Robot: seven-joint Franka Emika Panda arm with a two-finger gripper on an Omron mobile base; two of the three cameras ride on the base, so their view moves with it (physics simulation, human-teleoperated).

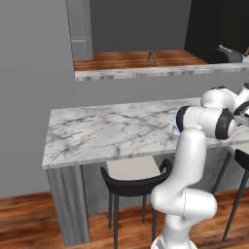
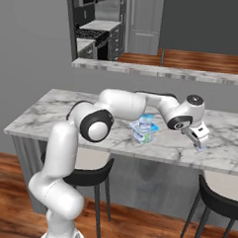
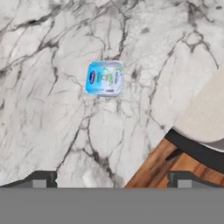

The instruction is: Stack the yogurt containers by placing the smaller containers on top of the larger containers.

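From above, the hand view looks down on a small light-blue and white yogurt container [image 3: 104, 78] standing alone on the marble counter [image 3: 52, 122]. My gripper [image 3: 111, 180] hangs open above the counter, its dark fingertips [image 3: 41, 179] wide apart and nothing between them; the tub lies ahead of them. In the right base view the gripper [image 2: 199, 143] points down near the counter's front edge. To its left stands a wider whitish tub [image 2: 143, 131] with blue and green marks and a light-blue top. The arm partly hides this tub [image 1: 174, 127] in the left base view.
The counter edge runs close to the hand, with a stool seat [image 3: 205, 118] and wooden floor [image 3: 157, 166] below it. Black stools [image 2: 217, 195] stand under the counter front. A raised marble ledge [image 2: 158, 71] runs behind the counter.
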